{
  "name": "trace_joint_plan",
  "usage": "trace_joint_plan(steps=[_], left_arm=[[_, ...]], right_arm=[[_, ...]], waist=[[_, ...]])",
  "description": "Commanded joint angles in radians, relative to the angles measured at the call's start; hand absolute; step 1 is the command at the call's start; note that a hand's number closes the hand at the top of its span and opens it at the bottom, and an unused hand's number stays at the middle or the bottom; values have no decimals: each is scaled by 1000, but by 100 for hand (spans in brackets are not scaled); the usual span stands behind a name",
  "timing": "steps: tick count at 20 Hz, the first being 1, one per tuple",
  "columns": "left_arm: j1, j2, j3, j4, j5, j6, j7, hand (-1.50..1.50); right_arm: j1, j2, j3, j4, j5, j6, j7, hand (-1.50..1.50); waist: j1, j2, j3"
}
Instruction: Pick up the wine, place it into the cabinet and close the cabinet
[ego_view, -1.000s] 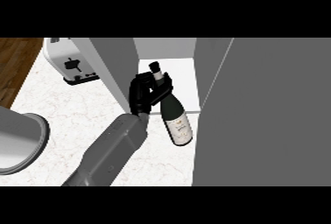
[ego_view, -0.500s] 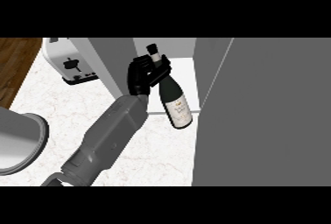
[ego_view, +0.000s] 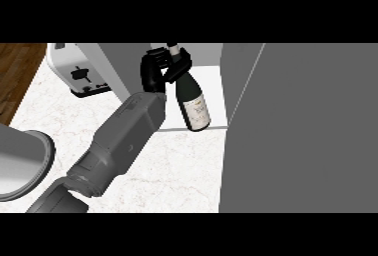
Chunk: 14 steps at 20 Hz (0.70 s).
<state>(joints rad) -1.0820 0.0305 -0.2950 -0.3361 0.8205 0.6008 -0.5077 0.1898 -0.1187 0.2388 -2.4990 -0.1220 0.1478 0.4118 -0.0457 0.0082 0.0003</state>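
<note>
The dark green glass wine bottle (ego_view: 190, 97) with a cream paper label is the anchor here; everything else is placed from it. It leans with its neck toward the top of the view and its base toward the lower edge, the base lying just at the front lip of the pale inner floor of the open grey cabinet (ego_view: 210, 80). Whether the base touches that floor or hangs just over it cannot be told.

A black hand (ego_view: 159, 67) sits at the bottle's upper left, on the end of a long grey forearm (ego_view: 122, 140) that runs from the lower left edge of the view up to the bottle. Its fingers (ego_view: 179, 62) are curled round the bottle's neck and shoulder, with the capped tip of the neck showing above them. Which of the robot's two arms this is cannot be told for certain from the view; it enters at the left side. No other hand shows.

To the right of the bottle stands the broad flat grey cabinet door (ego_view: 303, 130), its long edge running beside the bottle from top to bottom.

Well to the left of the bottle stands a white toaster (ego_view: 77, 75) with a black lever, on the white marbled surface (ego_view: 177, 170). Far to the bottle's lower left, at the view's edge, part of a round grey metal vessel (ego_view: 18, 162) shows. Beyond the surface's left edge lies brown wooden floor (ego_view: 18, 70).
</note>
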Motion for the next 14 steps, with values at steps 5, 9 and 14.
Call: trace_joint_plan(steps=[5, 9, 14], left_arm=[[-54, 40, -38, 162, -98, 77, -12, -150], [-115, 24, -28, 224, -106, 124, 38, -150], [-84, 42, -23, 251, -124, 89, 6, -150]], right_arm=[[73, 10, 3, -105, -94, 25, -13, -150], [45, 3, 0, -135, -119, 25, 39, -150], [54, 9, 6, -140, -100, 19, 45, -150]], waist=[[-12, 3, 1], [-25, 10, 0], [-24, 12, -1]])
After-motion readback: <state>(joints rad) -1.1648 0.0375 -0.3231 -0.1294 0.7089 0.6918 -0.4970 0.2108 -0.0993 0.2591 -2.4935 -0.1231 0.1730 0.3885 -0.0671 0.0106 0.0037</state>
